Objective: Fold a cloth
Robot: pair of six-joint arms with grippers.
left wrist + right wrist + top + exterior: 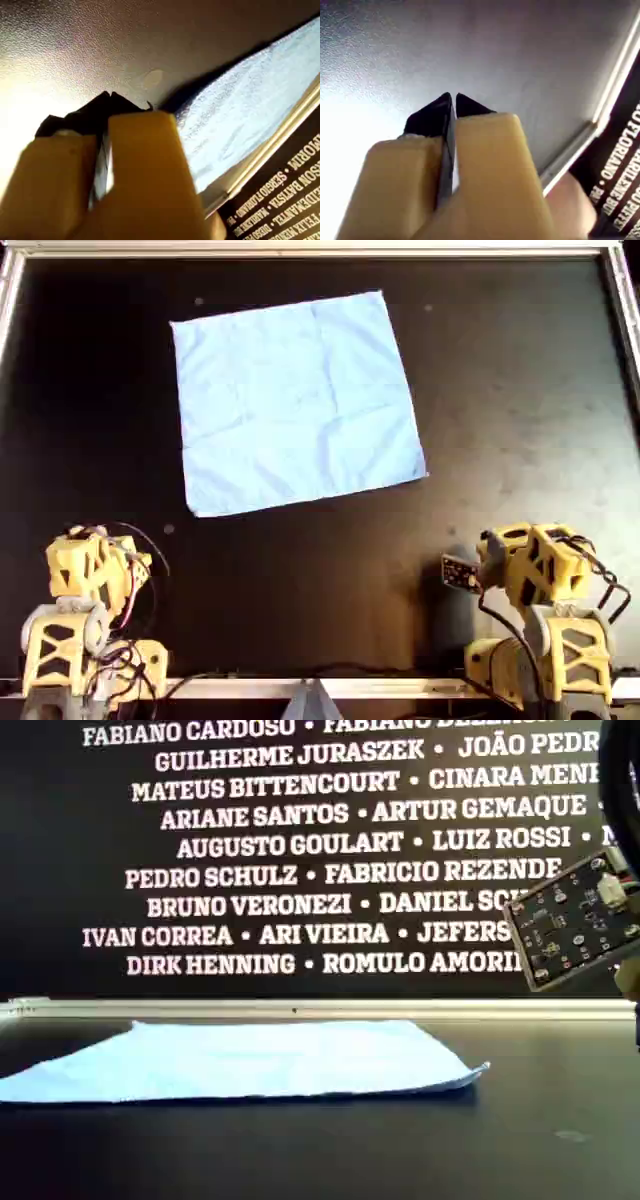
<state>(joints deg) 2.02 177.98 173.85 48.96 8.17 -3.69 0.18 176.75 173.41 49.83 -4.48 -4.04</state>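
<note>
The cloth [298,403] lies spread flat and unfolded on the black worktop [520,440], in the far half as the overhead view shows it, turned a little askew so that its corners are not square to the worktop's rails; nothing is touching it. The step in hand is judged to be the first reach. It is best done by taking the two near corners — one at the overhead view's lower left of the cloth, one at its lower right — with the tips brought low enough that only the edge of the thin fabric is pinched, not the worktop scraped. Both corners are then best lifted together and carried over to the far edge, so that the fold line runs straight; because the cloth sits askew, each approach has to be angled to match. Both arms are parked near the front rail, well apart from the cloth. The left claw [107,100] is seen with its black tips pressed together on nothing, the cloth's edge visible beyond it. The right claw [451,100] is likewise pressed together and empty — only bare worktop lies ahead of it.
</note>
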